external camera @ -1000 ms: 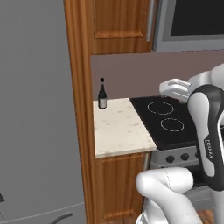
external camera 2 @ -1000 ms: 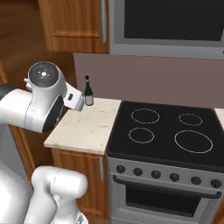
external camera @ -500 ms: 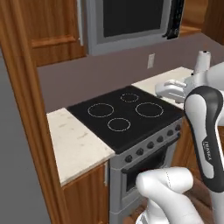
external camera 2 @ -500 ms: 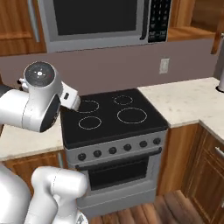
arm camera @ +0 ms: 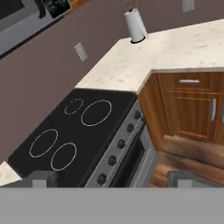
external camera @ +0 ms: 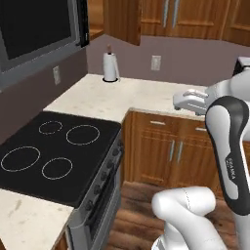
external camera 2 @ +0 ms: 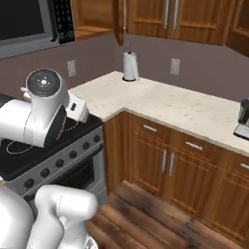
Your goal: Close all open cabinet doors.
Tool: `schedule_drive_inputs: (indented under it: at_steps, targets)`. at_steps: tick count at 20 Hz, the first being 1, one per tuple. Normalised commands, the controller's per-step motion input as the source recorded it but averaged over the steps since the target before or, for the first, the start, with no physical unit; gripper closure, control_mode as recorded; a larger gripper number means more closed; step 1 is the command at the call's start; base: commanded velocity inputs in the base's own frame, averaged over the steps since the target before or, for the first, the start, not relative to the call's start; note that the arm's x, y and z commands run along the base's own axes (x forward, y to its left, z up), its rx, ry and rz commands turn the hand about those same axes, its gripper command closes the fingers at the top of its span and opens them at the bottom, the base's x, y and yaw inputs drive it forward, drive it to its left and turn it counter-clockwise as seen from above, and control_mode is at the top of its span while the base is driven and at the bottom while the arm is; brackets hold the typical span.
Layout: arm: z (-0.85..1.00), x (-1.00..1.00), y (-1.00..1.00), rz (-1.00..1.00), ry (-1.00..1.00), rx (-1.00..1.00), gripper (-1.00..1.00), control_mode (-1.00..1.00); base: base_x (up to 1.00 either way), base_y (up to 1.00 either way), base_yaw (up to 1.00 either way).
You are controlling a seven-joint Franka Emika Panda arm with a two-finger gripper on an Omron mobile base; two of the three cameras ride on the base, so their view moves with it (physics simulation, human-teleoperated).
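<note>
An upper cabinet door (external camera: 122, 20) of reddish-brown wood stands swung out from the wall, just right of the microwave (external camera: 34, 34). In the right base view this open door (external camera 2: 119, 22) is nearly edge-on, with the bare shelf (external camera 2: 92, 30) behind it. To its right, the upper doors (external camera: 181, 17) with vertical silver bar handles (external camera 2: 167, 12) lie flush and shut. My gripper (arm camera: 112, 178) is open with nothing between its fingers. It hovers in the air short of the stove, far below and short of the open door. The white hand (external camera: 189, 100) is held out in front of my arm.
A black cooktop (external camera: 53, 151) with an oven below sits at left. The pale L-shaped counter (external camera: 122, 100) carries a paper towel roll (external camera: 111, 66). A dark coffee machine (external camera 2: 242, 119) stands at the far right. Lower cabinets (external camera 2: 165, 160) line the corner above a wooden floor (external camera 2: 160, 214).
The whole picture has swung right as the base moved: from the counter end with a bottle, past the stove, to the corner counter and open door. The arm's pose looks unchanged.
</note>
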Motion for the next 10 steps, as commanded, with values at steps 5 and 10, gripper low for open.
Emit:
schedule_drive_inputs:
  at_steps: [5, 10]
  targets:
    - [0.00, 0.00, 0.00, 0.00, 0.00, 0.00, -1.00, 1.00, 0.12, 0.02, -0.80]
    - [0.00, 0.00, 0.00, 0.00, 0.00, 0.00, -1.00, 1.00, 0.39, 0.00, -0.40]
